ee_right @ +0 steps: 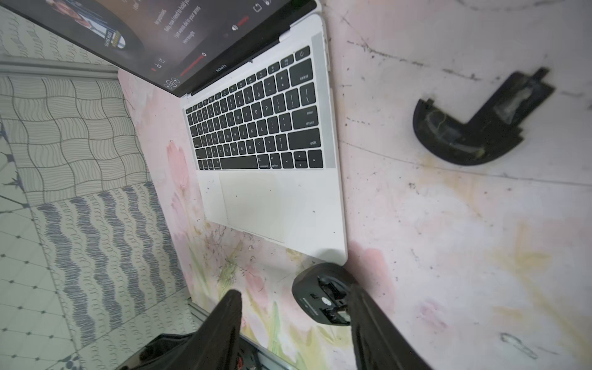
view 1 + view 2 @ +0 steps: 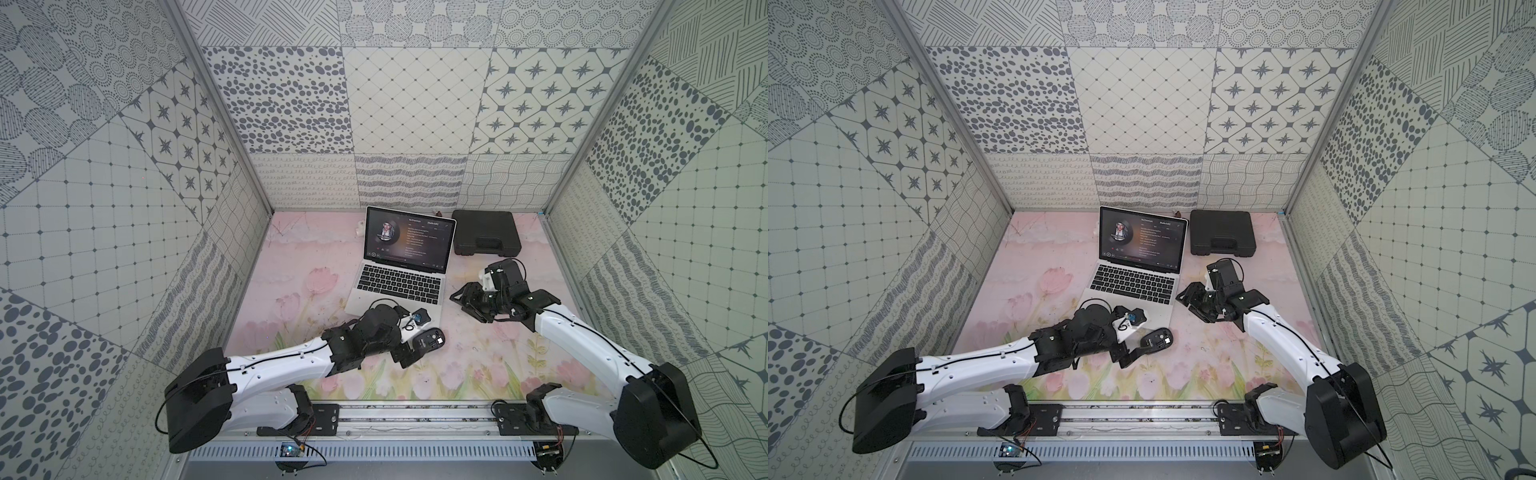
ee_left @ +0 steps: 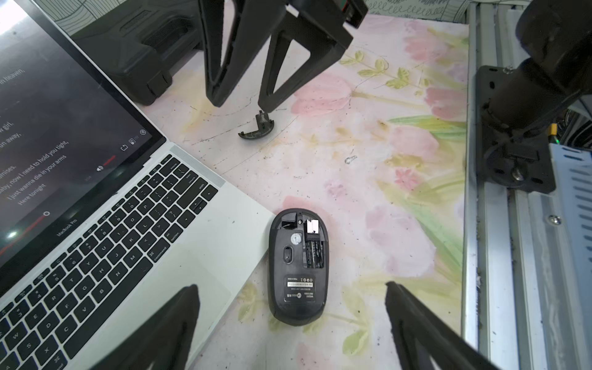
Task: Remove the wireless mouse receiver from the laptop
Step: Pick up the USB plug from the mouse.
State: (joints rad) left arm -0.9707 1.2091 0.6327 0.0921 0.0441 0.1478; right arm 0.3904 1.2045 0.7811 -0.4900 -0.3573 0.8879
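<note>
Wireless mouse receiver [image 3: 312,228], a tiny silver-tipped stub, sits in the open underside of the upturned black oval mouse [image 3: 298,269], below the left gripper [image 3: 291,286], whose fingers are spread wide and empty. Just beside the mouse lies the slim silver laptop [image 3: 205,230]. Farther off, the right gripper [image 3: 242,104] hangs half-spread, holding nothing, near a black curved plastic cover [image 3: 258,128].
</note>
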